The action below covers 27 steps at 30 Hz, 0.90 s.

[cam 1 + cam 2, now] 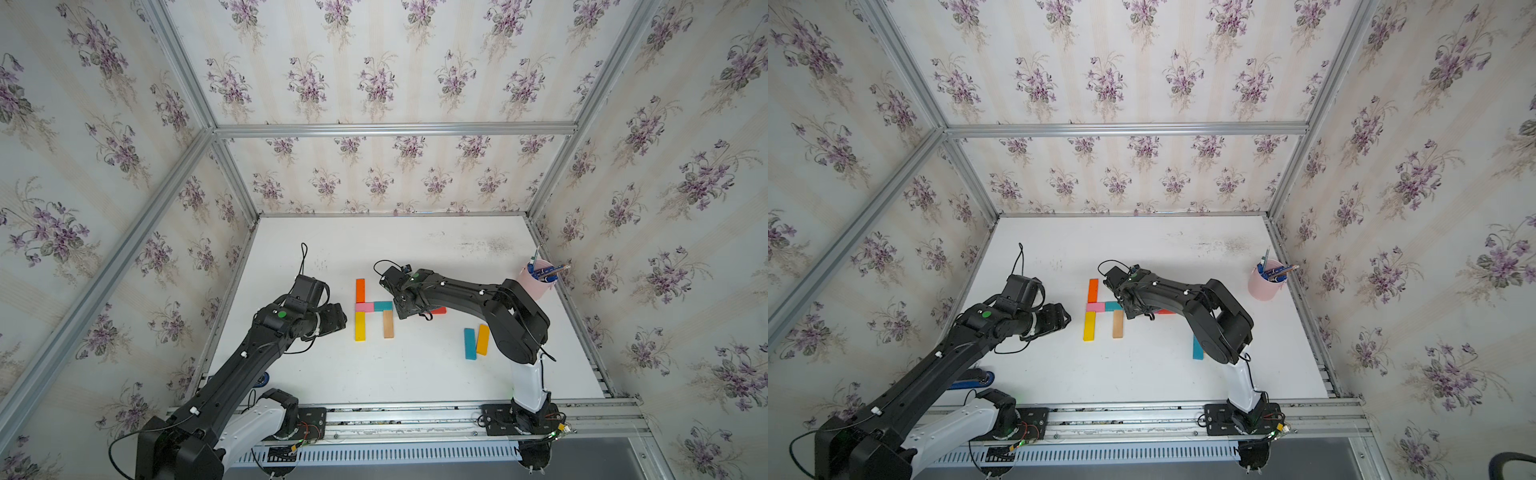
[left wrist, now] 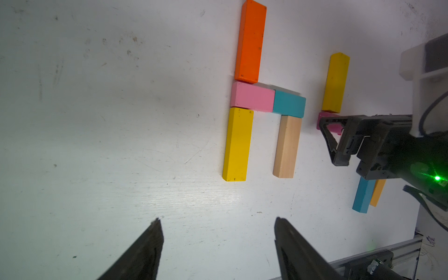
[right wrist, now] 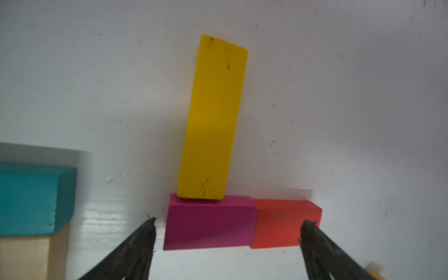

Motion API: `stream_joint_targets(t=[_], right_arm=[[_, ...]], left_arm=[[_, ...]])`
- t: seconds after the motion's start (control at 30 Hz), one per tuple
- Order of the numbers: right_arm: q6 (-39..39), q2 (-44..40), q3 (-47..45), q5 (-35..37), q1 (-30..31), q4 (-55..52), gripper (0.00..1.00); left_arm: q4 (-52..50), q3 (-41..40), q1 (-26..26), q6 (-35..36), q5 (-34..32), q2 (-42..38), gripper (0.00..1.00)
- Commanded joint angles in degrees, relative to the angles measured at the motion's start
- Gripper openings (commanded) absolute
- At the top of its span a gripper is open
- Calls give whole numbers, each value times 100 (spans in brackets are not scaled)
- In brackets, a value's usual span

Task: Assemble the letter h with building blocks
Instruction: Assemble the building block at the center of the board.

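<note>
Five building blocks lie together on the white table: orange (image 1: 360, 290) at the far end, pink (image 1: 364, 307) and teal (image 1: 383, 306) side by side, yellow (image 1: 360, 326) and tan (image 1: 388, 323) as two legs. To their right a second yellow block (image 3: 213, 116) rests one end on a magenta block (image 3: 209, 223), which butts against a red block (image 3: 278, 225). My right gripper (image 3: 230, 220) stands open just above that magenta-red pair, holding nothing. My left gripper (image 2: 218, 219) is open and empty, left of the yellow leg (image 2: 237, 144).
A long blue block (image 1: 469, 343) and an amber one (image 1: 482, 339) lie side by side near the right arm's elbow. A pale pink cup (image 1: 536, 284) with pens stands at the far right. A blue-and-black object (image 1: 971, 379) lies under the left arm.
</note>
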Motion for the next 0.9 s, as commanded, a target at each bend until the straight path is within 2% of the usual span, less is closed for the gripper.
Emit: stream_joint_targets(t=[0.0,0.57,0.77,0.87], right_arm=[[35,50,9,86,-6,-39,92],[37,-36,-1,-66,-113,61,88],[71,-419,-14,-204,-168,139,89],[183,-922,-439,-694,-579,445,89]], left_arm=[[42,-4,7,52,0,-18,75],[58,-78,18,61,9,-36,75],[50,-55,24,58,10,-49,75],[16,-33,22,66,10,-71,75]])
